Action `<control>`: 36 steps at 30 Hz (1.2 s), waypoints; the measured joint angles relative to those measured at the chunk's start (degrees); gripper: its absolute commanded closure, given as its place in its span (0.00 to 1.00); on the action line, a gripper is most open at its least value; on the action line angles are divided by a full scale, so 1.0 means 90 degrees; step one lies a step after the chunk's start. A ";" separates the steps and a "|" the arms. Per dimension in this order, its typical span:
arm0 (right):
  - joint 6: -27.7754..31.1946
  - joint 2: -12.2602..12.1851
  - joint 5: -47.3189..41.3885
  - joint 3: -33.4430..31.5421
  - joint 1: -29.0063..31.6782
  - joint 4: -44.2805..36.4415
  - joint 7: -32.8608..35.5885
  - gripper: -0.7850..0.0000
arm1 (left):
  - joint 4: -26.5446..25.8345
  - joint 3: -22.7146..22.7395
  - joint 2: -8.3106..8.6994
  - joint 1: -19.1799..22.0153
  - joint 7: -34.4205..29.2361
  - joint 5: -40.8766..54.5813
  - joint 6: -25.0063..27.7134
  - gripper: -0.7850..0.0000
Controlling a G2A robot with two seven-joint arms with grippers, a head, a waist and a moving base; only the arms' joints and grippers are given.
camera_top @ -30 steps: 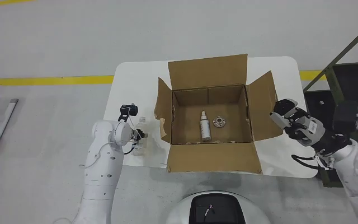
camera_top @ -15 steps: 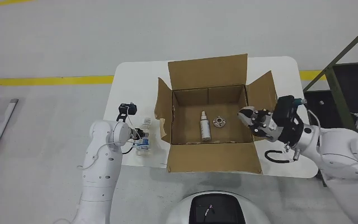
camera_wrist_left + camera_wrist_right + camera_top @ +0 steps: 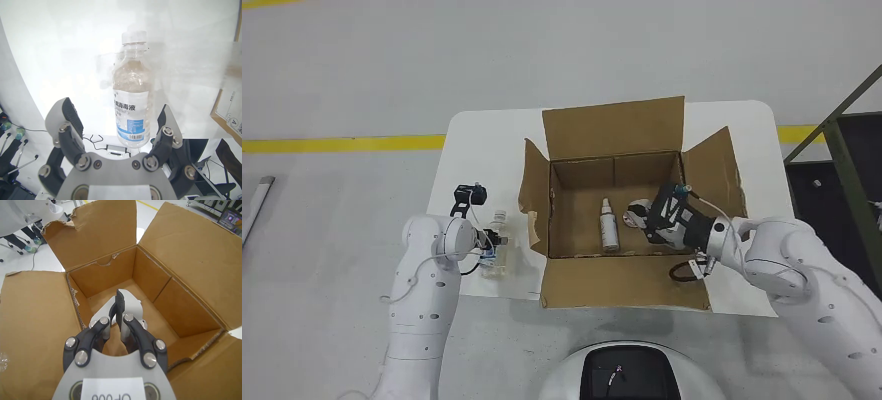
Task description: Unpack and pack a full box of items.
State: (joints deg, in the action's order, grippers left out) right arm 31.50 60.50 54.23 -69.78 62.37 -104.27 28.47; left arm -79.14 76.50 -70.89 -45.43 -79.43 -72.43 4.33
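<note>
Cardboard box (image 3: 151, 275) stands open around the right gripper (image 3: 118, 303), whose fingers are clenched together inside it. Left gripper (image 3: 116, 106) is released; the clear bottle (image 3: 132, 91) lies between its spread fingers.

Grey floor (image 3: 342, 70) w/ yellow line (image 3: 342, 143), white table (image 3: 482, 135).

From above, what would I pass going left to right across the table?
Clear plastic bottle → white spray bottle lying in the cardboard box → right gripper, down inside the box.
</note>
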 measured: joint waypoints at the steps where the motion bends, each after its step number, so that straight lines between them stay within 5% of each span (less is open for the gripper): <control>1: 0.0000 0.0000 0.0002 0.0001 0.0000 0.0000 0.0000 1.00 | 0.0000 0.0000 0.0000 0.0000 0.0000 0.0000 0.0000 0.00; 9: -0.0224 0.0007 0.0359 0.0074 0.0028 -0.0466 0.0038 1.00 | 0.0000 0.0000 0.0000 0.0000 0.0000 0.0000 0.0000 0.00; 15: -0.1537 0.0098 0.1324 0.0505 -0.0063 -0.1263 0.0803 1.00 | 0.0000 0.0000 0.0000 0.0000 0.0000 0.0000 0.0000 0.00; 25: -0.3964 0.0591 0.1772 0.1892 -0.1379 0.0002 0.1945 1.00 | 0.0000 0.0000 0.0000 0.0000 0.0000 0.0000 0.0000 0.00; 36: -0.4057 0.0658 0.1800 0.2060 -0.1553 0.0208 0.1922 1.00 | 0.0000 0.0000 0.0000 0.0000 0.0000 0.0000 0.0000 0.00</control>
State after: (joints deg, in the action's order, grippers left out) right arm -5.01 66.42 70.43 -51.24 48.40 -102.40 45.76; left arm -79.14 76.50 -70.89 -45.43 -79.43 -72.43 4.33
